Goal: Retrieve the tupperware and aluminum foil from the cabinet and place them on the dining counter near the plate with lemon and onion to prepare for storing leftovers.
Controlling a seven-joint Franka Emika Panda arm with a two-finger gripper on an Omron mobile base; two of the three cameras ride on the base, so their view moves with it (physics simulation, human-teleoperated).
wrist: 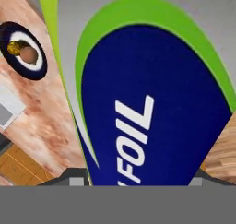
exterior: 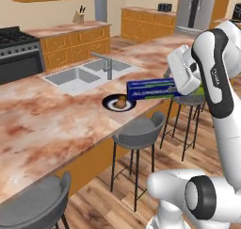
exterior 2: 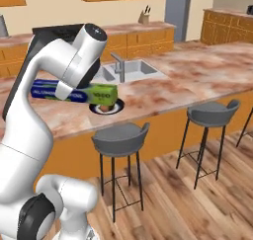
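Your jaws are clamped on the aluminum foil (exterior: 149, 89), holding it level above the desk (exterior: 56, 124) so it can be set down beside the plate (exterior: 111, 104).

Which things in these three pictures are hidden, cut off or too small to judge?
- End effector: in the left base view the hand's white body covers its fingertips, so their contact with the aluminum foil is hidden.
- Aluminum foil, hand view: the box runs past the picture's edges, and its lettering is cut off.
- Lemon and onion: too small in the base views to tell whether they touch.
- Plate, right base view: partly behind the foil box.
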